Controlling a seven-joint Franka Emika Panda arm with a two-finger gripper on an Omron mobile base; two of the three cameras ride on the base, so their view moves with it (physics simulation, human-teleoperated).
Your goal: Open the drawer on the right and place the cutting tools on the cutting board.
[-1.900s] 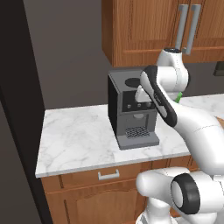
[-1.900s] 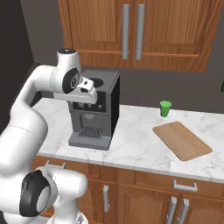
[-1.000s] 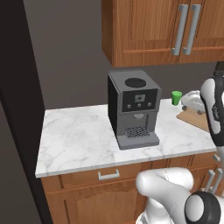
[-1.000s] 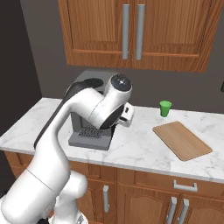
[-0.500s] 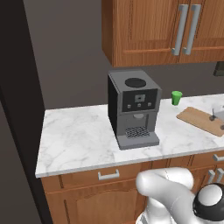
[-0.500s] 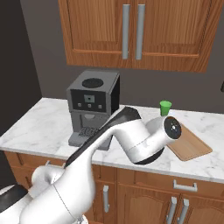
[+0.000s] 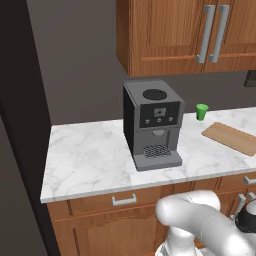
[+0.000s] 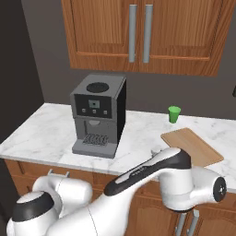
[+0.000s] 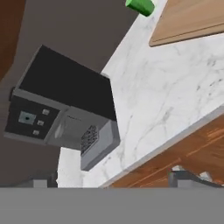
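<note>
The drawer on the right is shut under the counter edge, its wood front close before the hand. My gripper stands open, its fingertips wide apart with nothing between them, low in front of the counter edge. The light-brown cutting board lies flat and bare on the marble at the right; its corner shows in the hand view. The cutting tools are out of view.
A dark coffee machine stands mid-counter. A small green cup sits behind the board. Wall cabinets with long grey handles hang above. My white arm crosses low before the base cabinets.
The arm has swung from in front of the coffee machine to the right and down, below the counter edge before the right drawer. The gripper has stayed open.
</note>
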